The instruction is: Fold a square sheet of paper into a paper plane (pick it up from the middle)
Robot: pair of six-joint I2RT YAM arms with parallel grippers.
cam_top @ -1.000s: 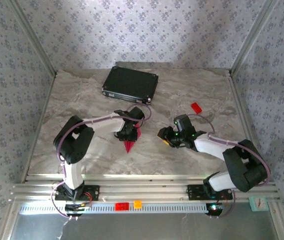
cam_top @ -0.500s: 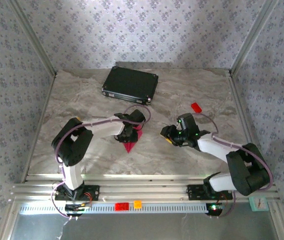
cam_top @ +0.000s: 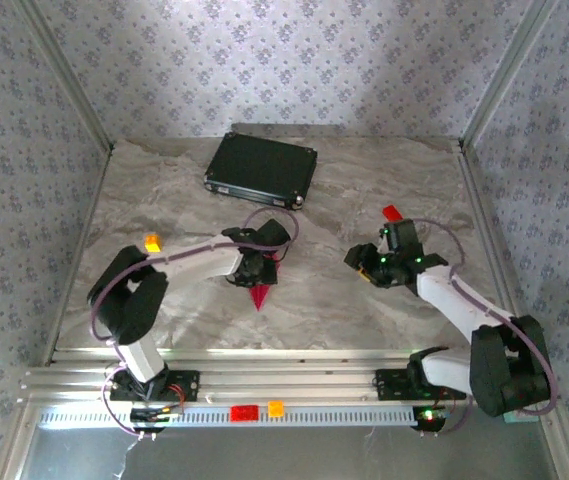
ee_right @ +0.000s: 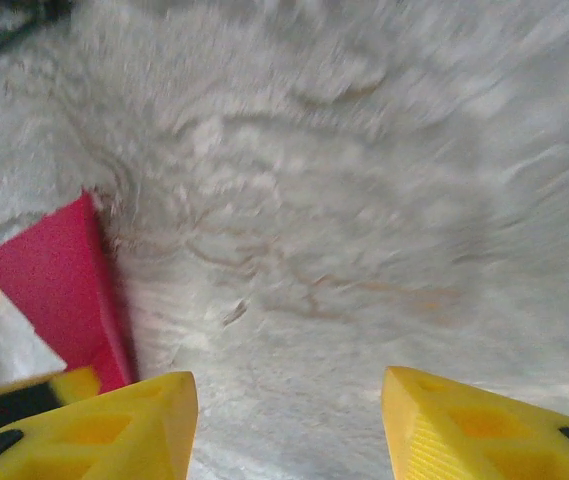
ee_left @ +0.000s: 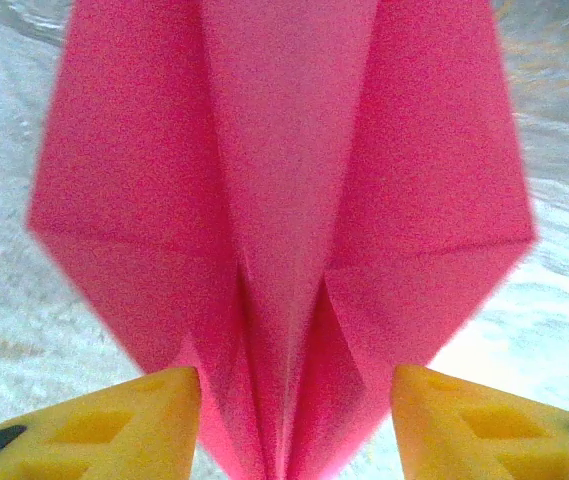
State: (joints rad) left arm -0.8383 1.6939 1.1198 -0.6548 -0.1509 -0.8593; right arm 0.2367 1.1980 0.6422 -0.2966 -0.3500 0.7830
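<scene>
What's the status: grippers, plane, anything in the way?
Left gripper open, astride paper plane. Right gripper open, empty, above table. Black case, red block clear of both.

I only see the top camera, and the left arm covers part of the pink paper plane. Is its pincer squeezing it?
Observer: No. On the left wrist camera the left pincer has its yellow fingers apart, one each side of the paper plane on the table.
Operator: Is there a fold down its middle?
Observer: Yes, a crease runs along its centre, with a folded flap either side.
Operator: And the other pincer?
Observer: The right pincer is open too, bare table between its fingers.
</scene>
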